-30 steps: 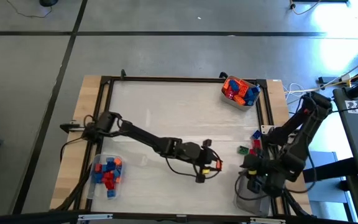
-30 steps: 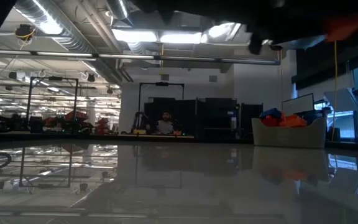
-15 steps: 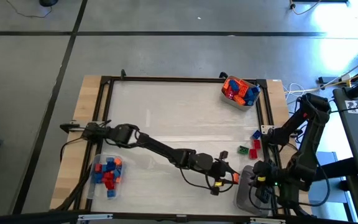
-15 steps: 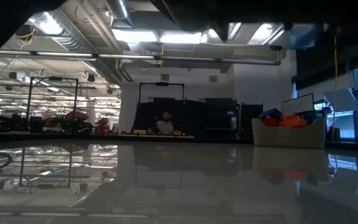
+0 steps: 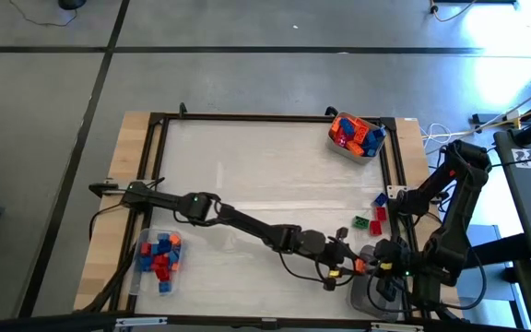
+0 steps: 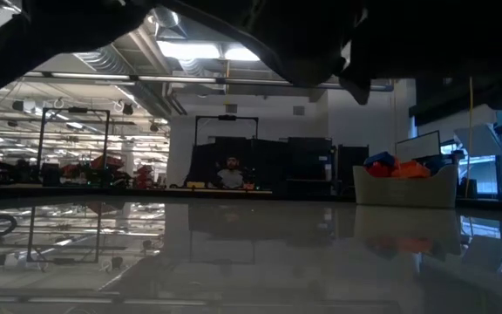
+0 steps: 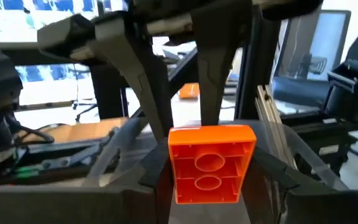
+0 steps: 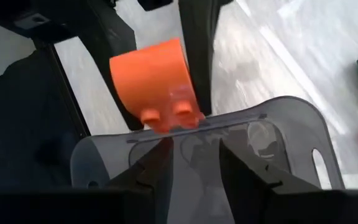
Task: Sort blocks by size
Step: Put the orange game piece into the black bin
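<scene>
1. Low view: arms are only dark shapes along the top edge, jaws not readable there. In the high view the near-right tub is mostly covered by the right arm, contents can't be made out.
2. Left gripper reaches far across the bench to the near-right corner; jaws clamped on an orange block, seen from its hollow underside w/ two round sockets.
3. Right wrist view shows the same block's two studs, held just above the rim of the clear tub; touching or not, can't tell.
4. Right gripper sits at that tub. Its jaws are empty w/ a narrow gap between them.
5. Small blocks, red and blue, fill the near-left tub.
6. Far-right tub holds mixed blocks: orange, red, blue.
7. Loose blocks lie near the right bench edge: green, red, blue, just beside the right arm.
8. Room behind, low view: a person sits at a desk far off, too small to tell more.
</scene>
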`<action>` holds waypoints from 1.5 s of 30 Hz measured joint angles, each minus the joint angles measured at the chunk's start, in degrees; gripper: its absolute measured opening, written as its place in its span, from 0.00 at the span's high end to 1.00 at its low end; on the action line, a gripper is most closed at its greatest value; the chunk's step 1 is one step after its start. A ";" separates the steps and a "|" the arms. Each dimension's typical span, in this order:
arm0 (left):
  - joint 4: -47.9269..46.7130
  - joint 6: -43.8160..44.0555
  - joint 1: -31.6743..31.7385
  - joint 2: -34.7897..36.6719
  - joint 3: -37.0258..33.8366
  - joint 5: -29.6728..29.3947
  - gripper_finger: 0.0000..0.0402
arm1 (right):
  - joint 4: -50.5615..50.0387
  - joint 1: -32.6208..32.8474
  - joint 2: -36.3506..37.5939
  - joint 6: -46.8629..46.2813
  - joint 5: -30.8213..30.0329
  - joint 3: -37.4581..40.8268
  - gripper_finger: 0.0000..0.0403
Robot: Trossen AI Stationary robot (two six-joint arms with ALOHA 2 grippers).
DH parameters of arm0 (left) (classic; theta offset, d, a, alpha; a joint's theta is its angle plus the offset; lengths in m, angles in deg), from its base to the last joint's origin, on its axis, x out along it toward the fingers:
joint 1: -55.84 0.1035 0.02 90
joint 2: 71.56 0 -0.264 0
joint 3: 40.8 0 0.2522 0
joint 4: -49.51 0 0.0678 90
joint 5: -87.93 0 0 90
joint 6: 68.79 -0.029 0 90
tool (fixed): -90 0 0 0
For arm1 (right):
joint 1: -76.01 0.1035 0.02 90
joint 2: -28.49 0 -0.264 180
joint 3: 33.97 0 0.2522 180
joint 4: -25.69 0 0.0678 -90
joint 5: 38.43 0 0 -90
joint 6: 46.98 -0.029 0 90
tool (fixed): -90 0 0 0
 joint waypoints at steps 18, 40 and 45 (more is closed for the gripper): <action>2.83 -1.22 -0.18 -4.59 4.00 3.30 0.67 | -0.76 -0.14 0.80 4.30 -21.39 -0.10 0.69; 10.79 -3.05 -0.05 -8.00 4.27 2.60 0.51 | 11.12 -2.71 1.03 19.84 -28.07 -0.15 0.69; 9.38 -3.02 -0.14 -8.00 4.28 2.58 0.44 | 11.13 -2.71 1.03 19.86 -27.98 -0.15 0.69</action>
